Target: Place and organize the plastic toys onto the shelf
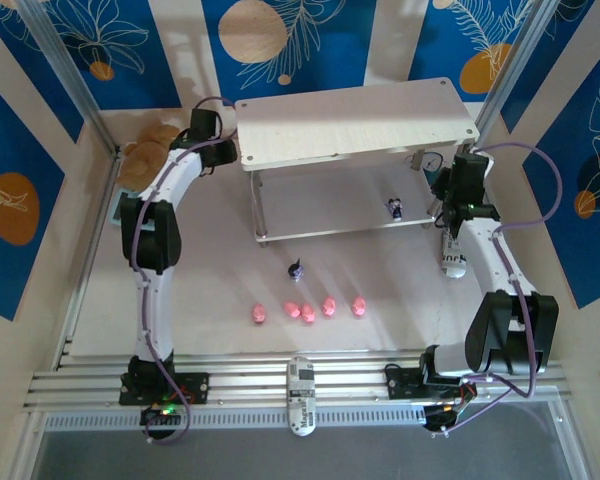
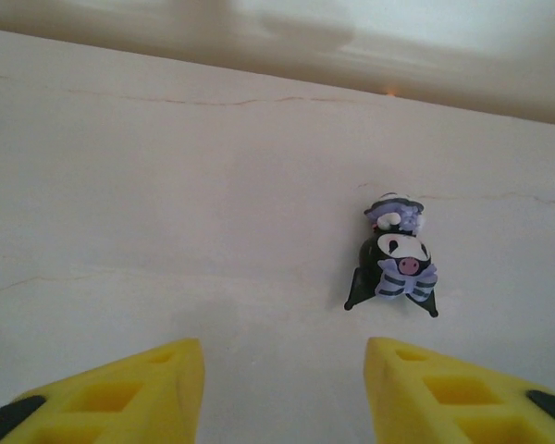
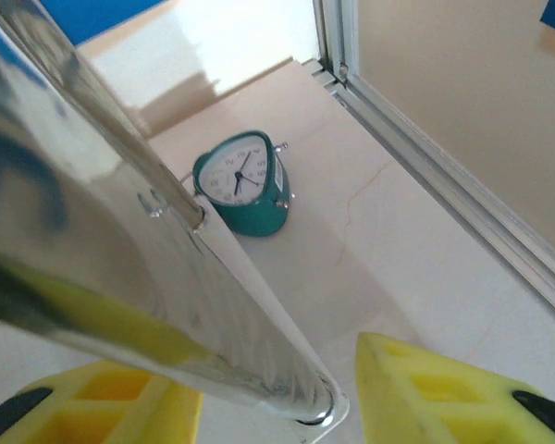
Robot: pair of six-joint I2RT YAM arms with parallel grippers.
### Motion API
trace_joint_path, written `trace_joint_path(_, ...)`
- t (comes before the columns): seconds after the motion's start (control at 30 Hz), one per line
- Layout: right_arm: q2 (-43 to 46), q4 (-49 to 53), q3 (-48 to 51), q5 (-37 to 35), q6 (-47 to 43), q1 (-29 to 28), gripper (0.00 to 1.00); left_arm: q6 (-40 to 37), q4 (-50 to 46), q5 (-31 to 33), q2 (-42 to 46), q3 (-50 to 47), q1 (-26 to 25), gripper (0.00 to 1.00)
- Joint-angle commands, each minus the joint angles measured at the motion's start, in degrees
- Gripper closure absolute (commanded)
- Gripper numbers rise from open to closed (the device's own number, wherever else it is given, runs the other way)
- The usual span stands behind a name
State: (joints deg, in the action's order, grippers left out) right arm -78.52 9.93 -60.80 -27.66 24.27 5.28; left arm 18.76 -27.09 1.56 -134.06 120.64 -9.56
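Toys are mostly found on the table [image 1: 205, 295]: five pink pigs [image 1: 308, 313] in a row, a dark figurine [image 1: 296, 269] behind them; a second figurine [image 1: 394, 207] is held on the shelf's [image 1: 360, 125] lower board. Both grippers are seen with fingers apart, nothing gripped; the left gripper [image 2: 282, 393] is faced by a third figurine [image 2: 395, 254]; the shelf leg [image 3: 120, 185] could be knocked by the right gripper [image 3: 277, 398], toppling toys.

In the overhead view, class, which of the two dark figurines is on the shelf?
The right dark figurine, on the shelf, on its lower board near the right end; the left dark figurine stands on the table before the shelf.
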Motion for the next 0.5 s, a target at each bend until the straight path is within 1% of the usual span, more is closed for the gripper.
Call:
trace_joint_path(0.0, 2.0, 2.6, -2.0, 0.8, 1.9, 0.0, 0.51, -0.3, 2.0, -1.7, -2.5, 3.4, -0.2, 0.44)
trace_joint_path(0.23, 4.1, 5.2, -1.9, 2.0, 3.3, -0.5, 0.51, 0.9, 2.6, -3.7, -7.6, 7.7, -0.2, 0.36)
trace_joint_path(0.47, 4.6, 7.0, -2.9, 2.5, 3.8, -0.7, 0.51, 2.3, 4.4, -5.9, -12.7, 12.5, -0.5, 0.35)
